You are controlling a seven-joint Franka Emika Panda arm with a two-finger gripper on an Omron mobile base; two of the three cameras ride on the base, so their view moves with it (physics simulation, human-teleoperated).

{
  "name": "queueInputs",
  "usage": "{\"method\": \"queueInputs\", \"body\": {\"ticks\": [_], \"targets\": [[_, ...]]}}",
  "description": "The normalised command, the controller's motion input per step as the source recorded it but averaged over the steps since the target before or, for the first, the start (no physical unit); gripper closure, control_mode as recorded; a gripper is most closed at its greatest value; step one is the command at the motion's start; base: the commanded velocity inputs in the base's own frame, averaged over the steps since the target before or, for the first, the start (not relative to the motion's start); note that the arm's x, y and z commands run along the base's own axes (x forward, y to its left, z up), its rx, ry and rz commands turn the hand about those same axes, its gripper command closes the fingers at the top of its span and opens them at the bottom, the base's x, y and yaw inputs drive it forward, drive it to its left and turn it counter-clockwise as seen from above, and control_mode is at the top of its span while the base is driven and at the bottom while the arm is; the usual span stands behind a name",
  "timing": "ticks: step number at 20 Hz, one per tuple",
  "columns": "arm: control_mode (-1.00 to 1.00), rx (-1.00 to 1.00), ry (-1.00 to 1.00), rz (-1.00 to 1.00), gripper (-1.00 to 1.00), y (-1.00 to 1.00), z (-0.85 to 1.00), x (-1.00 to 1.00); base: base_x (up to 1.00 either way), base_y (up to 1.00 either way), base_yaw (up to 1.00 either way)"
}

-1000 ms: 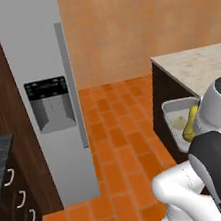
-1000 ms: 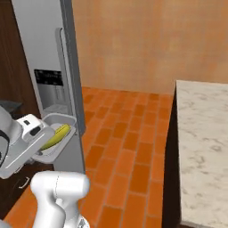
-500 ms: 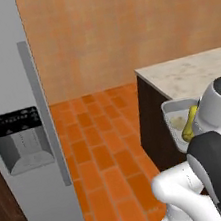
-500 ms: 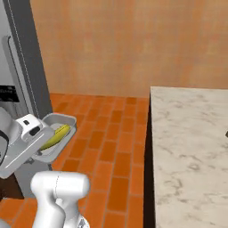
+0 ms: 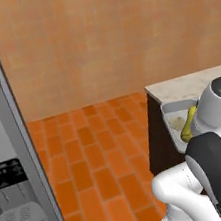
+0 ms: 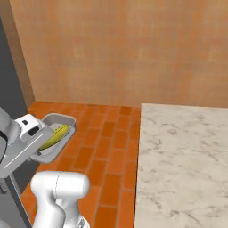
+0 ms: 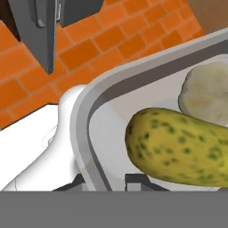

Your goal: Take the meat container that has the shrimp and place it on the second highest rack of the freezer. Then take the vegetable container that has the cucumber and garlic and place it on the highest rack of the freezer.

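While the base swings between worktop (image 6: 182, 156) and freezer (image 5: 12, 163), the gripper (image 7: 107, 180) is clamped on the rim of the vegetable container (image 6: 55, 138), carrying it level above the brick floor (image 5: 89, 156) so its load stays put. The cucumber (image 7: 178, 149) lies lengthwise in the tray, with the garlic (image 7: 207, 91) at about one o'clock from it in the hand view. Compared with half a second earlier, the freezer has slid toward nine o'clock in both base views, and more of the back wall (image 6: 116, 49) shows; the tray sits unchanged against the arm.
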Motion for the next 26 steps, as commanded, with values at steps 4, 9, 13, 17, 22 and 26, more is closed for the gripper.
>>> {"method": "queueInputs", "body": {"ticks": [4,9,13,17,22,26], "targets": [[1.0,0.0,0.0,0.0,1.0,0.0,0.0,0.0,0.84,-0.27,0.07],[1.0,0.0,0.0,0.0,1.0,0.0,0.0,0.0,0.71,-0.03,0.15],[1.0,0.0,0.0,0.0,1.0,0.0,0.0,0.0,0.7,0.0,0.22],[1.0,0.0,0.0,0.0,1.0,0.0,0.0,0.0,0.54,0.0,0.29],[1.0,0.0,0.0,0.0,1.0,0.0,0.0,0.0,0.21,0.0,0.45],[1.0,0.0,0.0,0.0,1.0,0.0,0.0,0.0,0.41,-0.04,0.42]]}}
